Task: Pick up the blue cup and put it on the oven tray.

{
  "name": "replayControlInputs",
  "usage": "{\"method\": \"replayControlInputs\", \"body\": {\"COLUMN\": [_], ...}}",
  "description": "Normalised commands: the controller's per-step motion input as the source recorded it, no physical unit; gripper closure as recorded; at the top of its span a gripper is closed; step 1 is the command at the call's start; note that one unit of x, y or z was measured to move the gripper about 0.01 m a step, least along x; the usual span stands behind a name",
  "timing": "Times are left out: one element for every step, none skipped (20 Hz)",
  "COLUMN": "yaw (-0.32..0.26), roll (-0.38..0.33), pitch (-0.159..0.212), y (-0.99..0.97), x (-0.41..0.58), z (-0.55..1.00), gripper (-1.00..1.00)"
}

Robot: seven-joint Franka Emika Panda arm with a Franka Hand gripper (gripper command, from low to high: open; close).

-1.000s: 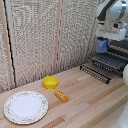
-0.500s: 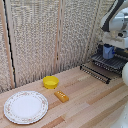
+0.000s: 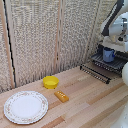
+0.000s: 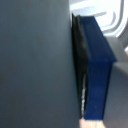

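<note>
The blue cup (image 3: 108,55) stands upright on the oven tray (image 3: 96,70), a dark wire rack sticking out of the toaster oven at the exterior view's right. My gripper (image 3: 108,48) reaches down onto the cup from above, at the end of the white arm. In the blurred wrist view, a black finger pad (image 4: 79,65) lies flat against the cup's blue wall (image 4: 97,70), so the gripper looks shut on the cup. The other finger is hidden.
A low yellow bowl (image 3: 50,82) and a small orange block (image 3: 61,96) lie mid-table. Near the front at the exterior view's left sits a round patterned white plate (image 3: 26,106). Woven screens stand behind the wooden table (image 3: 90,102).
The gripper has lowered the blue cup slightly, bringing it down onto the oven tray. The bowl, block and plate have not moved.
</note>
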Motion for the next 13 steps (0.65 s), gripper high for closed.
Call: {"method": "replayControlInputs", "body": {"yaw": [0.021, 0.015, 0.020, 0.000, 0.000, 0.000, 0.000, -0.009, -0.028, 0.000, 0.003, 0.034, 0.032], "roll": [0.000, 0.000, 0.000, 0.000, 0.000, 0.000, 0.000, -0.011, -0.002, 0.000, 0.000, 0.000, 0.007], "pitch": [-0.020, -0.065, -0.045, -0.043, -0.045, -0.024, -0.009, 0.000, 0.000, 0.008, 0.000, 0.025, 0.015], "y": [0.00, 0.00, 0.00, -0.01, -0.07, -0.09, -0.05, 0.00, -0.02, 0.00, 0.00, 0.00, -0.02], "x": [0.040, 0.066, 0.077, 0.071, 0.054, 0.054, 0.054, 0.089, 0.066, 0.123, 0.103, 0.203, 0.160], "z": [0.14, 0.29, 0.33, 0.37, 0.43, 0.47, 0.63, 0.75, 0.81, 0.83, 0.82, 0.69, 0.49], "gripper": [-1.00, -1.00, -1.00, -1.00, -1.00, -1.00, -1.00, -1.00, -1.00, -1.00, -1.00, -1.00, -1.00]}}
